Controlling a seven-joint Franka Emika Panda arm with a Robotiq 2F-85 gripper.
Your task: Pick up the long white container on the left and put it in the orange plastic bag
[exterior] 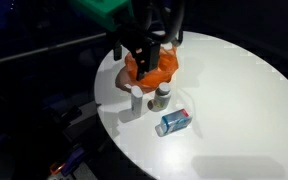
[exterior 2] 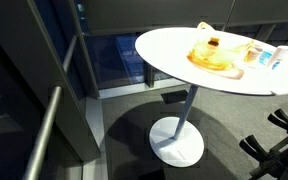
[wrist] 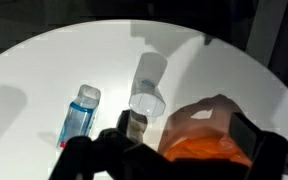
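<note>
The long white container (wrist: 148, 86) stands on the round white table (wrist: 44, 70), next to a small jar (wrist: 136, 126). It also shows in an exterior view (exterior: 136, 98). The crumpled orange plastic bag (wrist: 210, 142) lies just right of it in the wrist view and shows in both exterior views (exterior: 152, 72) (exterior 2: 212, 56). My gripper (wrist: 184, 132) is open and hovers high over the white container, beside the bag, holding nothing. In an exterior view the gripper (exterior: 152, 55) hangs in front of the bag, high above the white container.
A blue bottle (wrist: 78, 113) lies on the table left of the white container; it is nearer the table's front edge in an exterior view (exterior: 172, 122). The table stands on a single pedestal (exterior 2: 182, 120). The surroundings are dark.
</note>
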